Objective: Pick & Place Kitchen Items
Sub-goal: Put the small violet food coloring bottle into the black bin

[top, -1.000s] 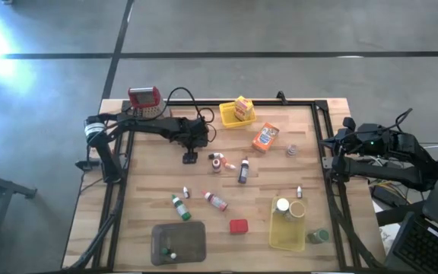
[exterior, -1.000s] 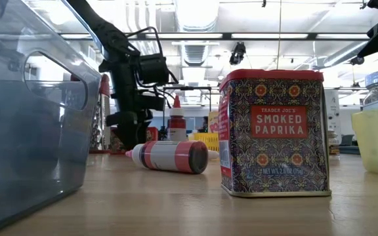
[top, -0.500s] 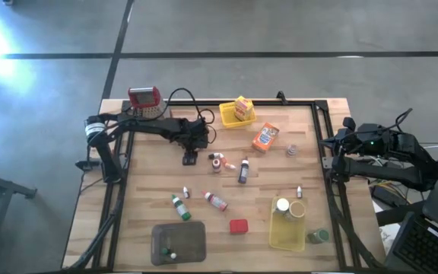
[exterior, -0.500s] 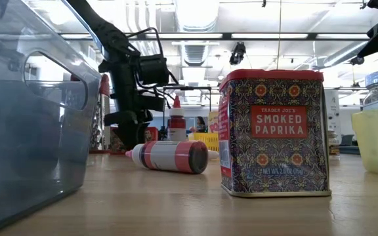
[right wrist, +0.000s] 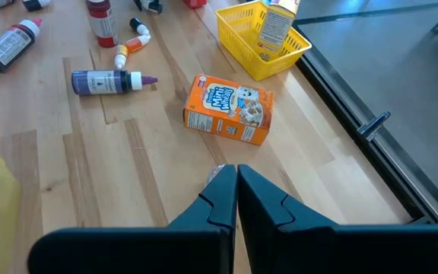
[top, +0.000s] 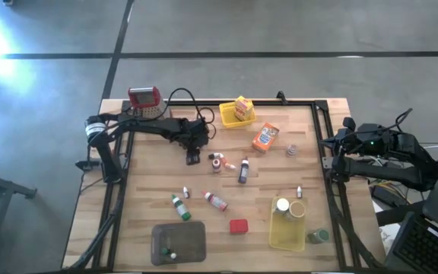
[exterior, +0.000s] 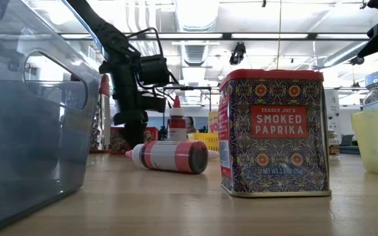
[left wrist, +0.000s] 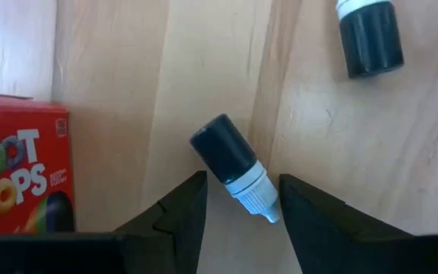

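Left gripper (left wrist: 238,217) is low over the table with its two dark fingers (left wrist: 181,209) partly apart, and the small dark dropper bottle (left wrist: 230,164) lies between them. Its white nozzle end sits in the gap, and the dark body points away from the gripper. I cannot tell if the fingers already touch it.

I judge the bottle to be very light and stiff, made of smooth plastic. It is round, so it can roll or slip out when it is squeezed. The best hold seems to be across the dark body, not on the narrow white tip, which is conical and gives little surface.

Just beyond the fingers a second dark bottle (left wrist: 367,38) with a white collar lies on the wood. To one side of the gripper is a red cereal box (left wrist: 17,179), flat cardboard with printed letters. The wooden table (left wrist: 105,68) is pale with straight grain and looks smooth.

Well apart from it, the right gripper (right wrist: 236,194) rests at the table's right edge with its fingers together and empty. Before it lie an orange box (right wrist: 230,110) and a yellow basket (right wrist: 261,57) of plastic mesh.
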### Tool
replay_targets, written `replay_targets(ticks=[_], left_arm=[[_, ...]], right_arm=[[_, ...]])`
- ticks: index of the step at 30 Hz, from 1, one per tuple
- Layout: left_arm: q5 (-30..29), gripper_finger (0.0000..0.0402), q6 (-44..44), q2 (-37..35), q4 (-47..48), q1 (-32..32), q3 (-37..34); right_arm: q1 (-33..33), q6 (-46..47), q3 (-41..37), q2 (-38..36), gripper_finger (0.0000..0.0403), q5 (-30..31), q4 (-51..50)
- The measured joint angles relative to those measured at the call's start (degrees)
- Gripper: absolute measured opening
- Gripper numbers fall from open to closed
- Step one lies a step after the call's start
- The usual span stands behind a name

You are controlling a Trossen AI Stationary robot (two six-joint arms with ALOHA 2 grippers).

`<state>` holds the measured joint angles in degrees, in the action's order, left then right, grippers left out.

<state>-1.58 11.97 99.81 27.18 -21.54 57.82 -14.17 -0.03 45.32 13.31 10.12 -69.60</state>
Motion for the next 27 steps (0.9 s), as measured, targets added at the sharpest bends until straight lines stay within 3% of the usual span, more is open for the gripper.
replay_targets(ticks=[6,16,27], left_arm=[[0.1,0.017,-4.9,0.0,0.0,0.0,0.0],[0.1,0.017,-20.9,0.0,-0.9,0.0,0.0],[0.0,0.015,-22.1,0.0,-0.7,0.0,0.0]], right_arm=[[0.0,0.0,0.0,0.0,0.0008,0.0,0.0],[0.0,0.0,0.0,0.0,0.0008,0.0,0.0],[0.0,0.0,0.0,0.0,0.0008,0.0,0.0]])
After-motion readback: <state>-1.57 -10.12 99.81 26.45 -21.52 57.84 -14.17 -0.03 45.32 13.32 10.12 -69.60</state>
